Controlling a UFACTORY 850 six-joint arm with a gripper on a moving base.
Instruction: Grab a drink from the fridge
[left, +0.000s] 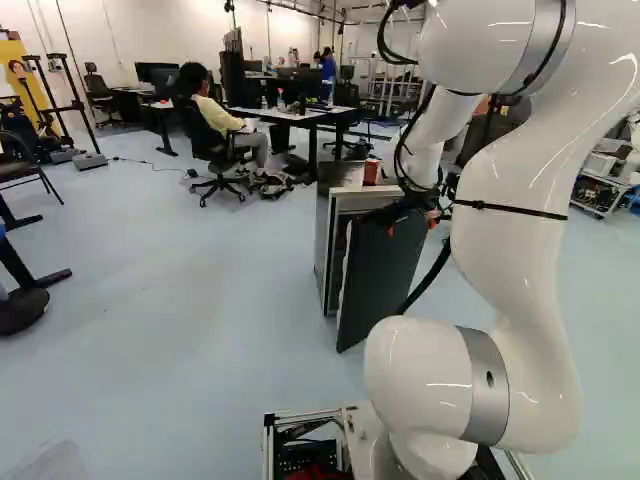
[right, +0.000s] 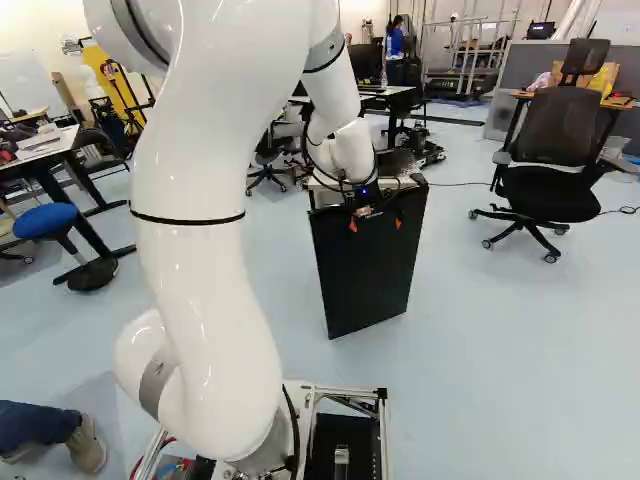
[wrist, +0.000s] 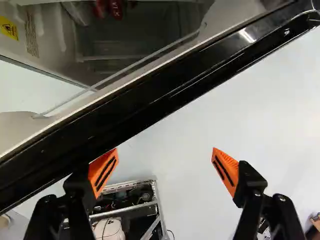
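Two red, can-like items (wrist: 108, 9) show past the door's wire rail (wrist: 120, 75), on the fridge's inner side in your wrist view; they look like the drinks you're after, though the dark interior hides most of their shape and you can't tell what supports them. Fridge (left: 323, 235) stands on the pale floor (left: 180, 310), right of center in the left base view, its black door (right: 368, 265) ajar and angled off the body. You have the end effector (right: 375, 224) at the top of that door, fingers spread wide, nothing gripped. In the wrist view one orange pad (wrist: 103, 172) sits right by the door's black edge, not hidden by it; contact can't be told. Its partner stands well apart from it, over open floor on the outer side of the door. No drink lies between the fingers. Your arm (right: 215, 260) reaches forward and down to the door from the base. Another red item (left: 371, 171) rests on top of the fridge, near your wrist; its exact kind is unclear. Inside the fridge you also get a yellow warning label (wrist: 8, 28) on a pale wall. Desk with monitors (left: 290, 113) sits behind the fridge, toward the far side of the room. Black office chair (right: 550, 185) stands at the right of the right base view, well apart from the door.
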